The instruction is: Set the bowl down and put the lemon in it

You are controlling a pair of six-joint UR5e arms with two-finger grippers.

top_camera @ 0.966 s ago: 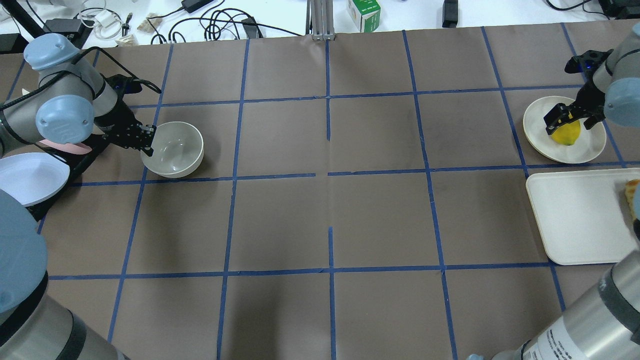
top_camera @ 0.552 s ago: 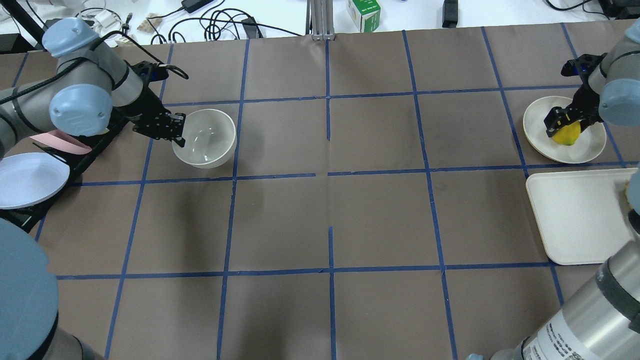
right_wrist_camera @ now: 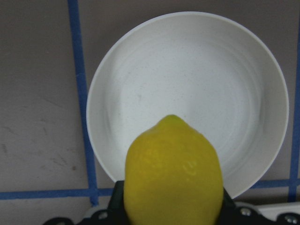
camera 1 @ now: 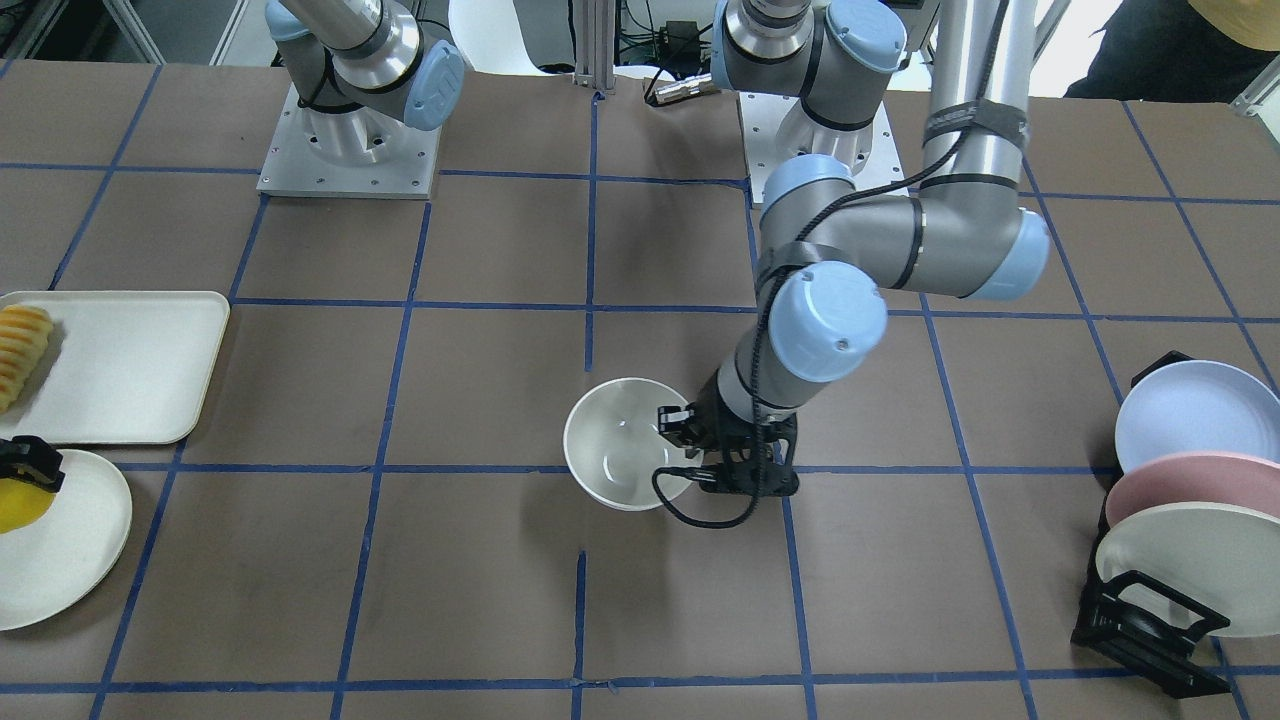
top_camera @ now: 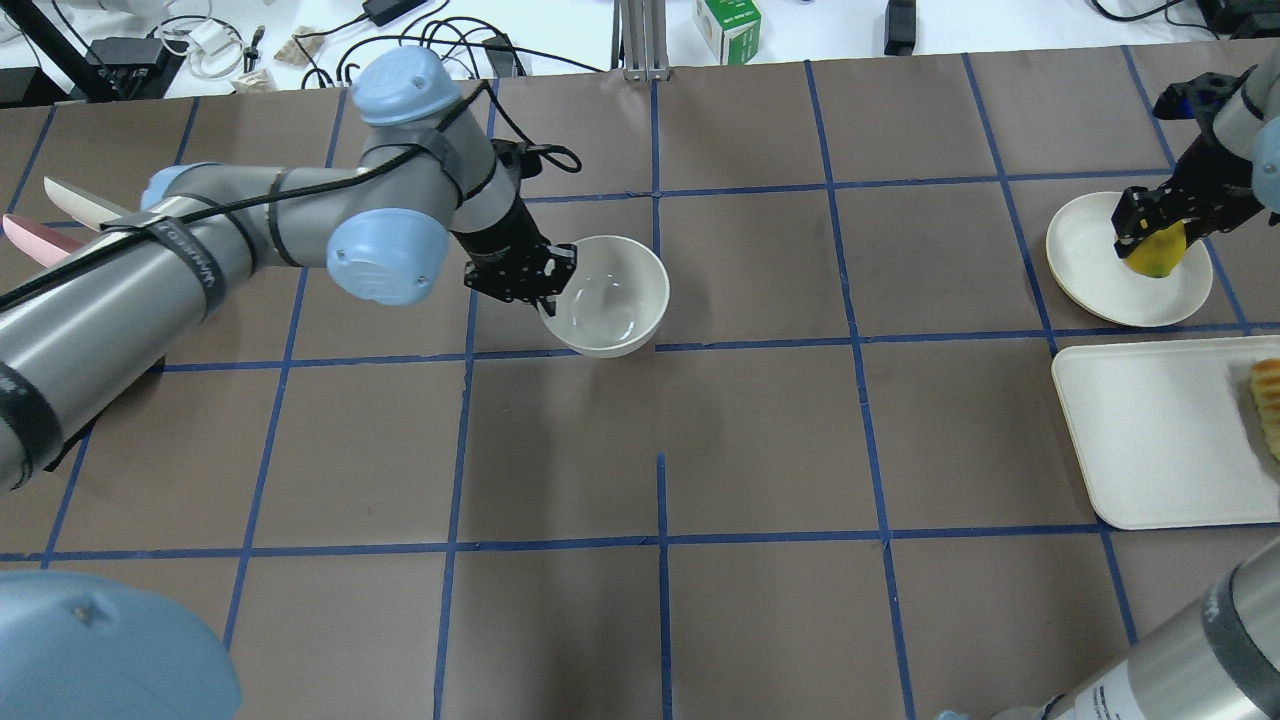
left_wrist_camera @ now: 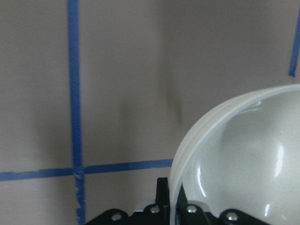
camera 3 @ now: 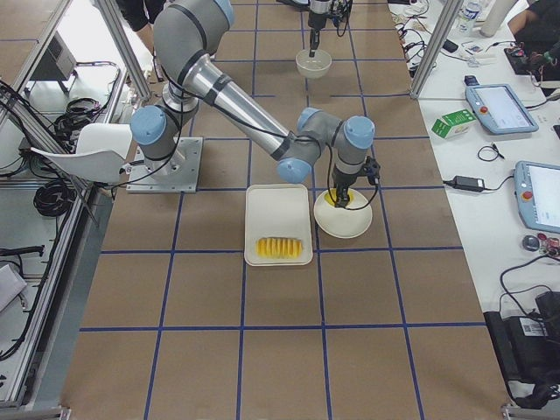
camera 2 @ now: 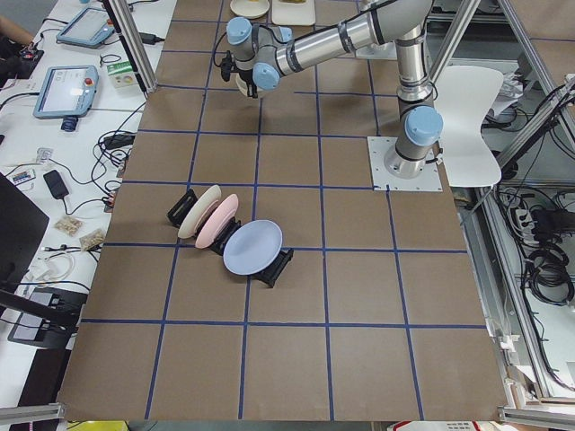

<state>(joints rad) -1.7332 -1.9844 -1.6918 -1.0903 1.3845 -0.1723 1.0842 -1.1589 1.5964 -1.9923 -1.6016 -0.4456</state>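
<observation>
The off-white bowl is near the table's middle, also in the front view and the left wrist view. My left gripper is shut on its rim on the robot's left side and holds it low over the mat; whether it touches the mat I cannot tell. My right gripper is shut on the yellow lemon and holds it above the flat white plate at the far right. The right wrist view shows the lemon over that plate.
A white tray with ridged yellow sliced food lies beside the flat plate. A black rack with blue, pink and white plates stands on the robot's left side. A green box and cables lie past the mat's far edge.
My left arm has carried the bowl from beside the plate rack toward the table's middle. My right gripper, shut on the lemon, has shifted slightly right and away from the robot over the plate.
</observation>
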